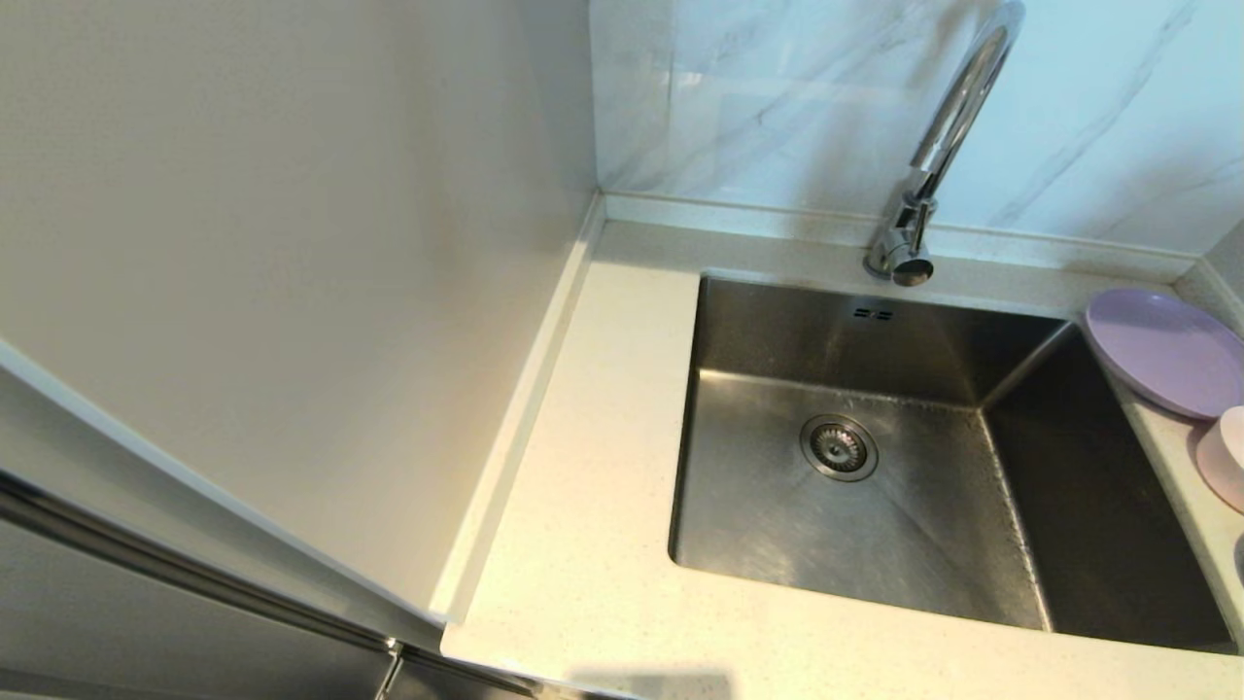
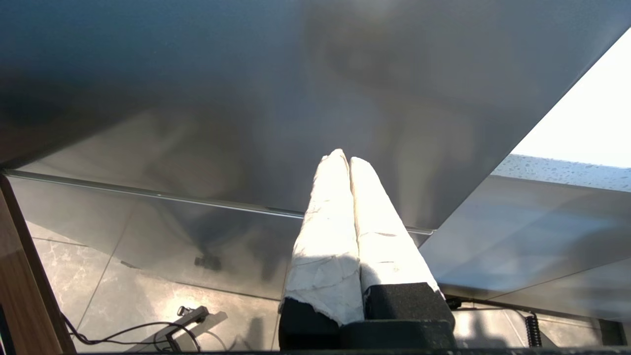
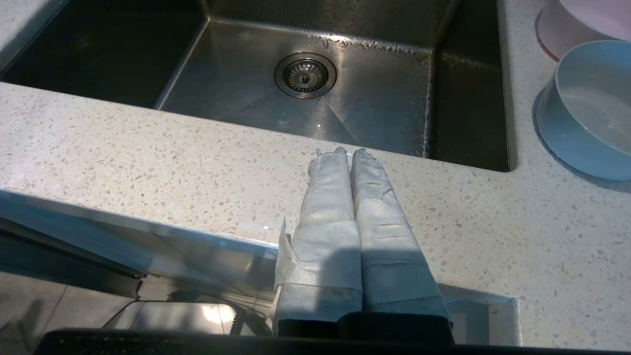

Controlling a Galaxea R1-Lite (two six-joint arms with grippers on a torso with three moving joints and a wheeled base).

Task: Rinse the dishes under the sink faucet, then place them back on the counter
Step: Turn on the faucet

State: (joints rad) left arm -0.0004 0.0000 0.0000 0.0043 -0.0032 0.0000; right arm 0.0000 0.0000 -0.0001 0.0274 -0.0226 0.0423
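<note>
The steel sink [image 1: 875,525] is set into the speckled counter [image 1: 583,544], with the chrome faucet [image 1: 948,126] arching over its back rim. To the sink's right, a lavender plate [image 1: 1166,350] and a pale pink cup [image 1: 1226,457] rest on the counter. My right gripper [image 3: 350,152] is shut and empty. It hovers over the counter's front strip [image 3: 148,162], facing the sink [image 3: 374,113]; the pale blue bowl [image 3: 586,113] and cup [image 3: 577,24] stand off to its side. My left gripper [image 2: 343,157] is shut, holds nothing, and hangs low before a grey cabinet face. Neither gripper shows in the head view.
A tall pale wall panel [image 1: 292,243] closes off the counter's left side, and a marble backsplash [image 1: 777,97] runs behind the faucet. The drain strainer [image 1: 838,447] sits mid-basin. Below the counter, a cable and a small fitting [image 2: 187,315] lie on the tiled floor.
</note>
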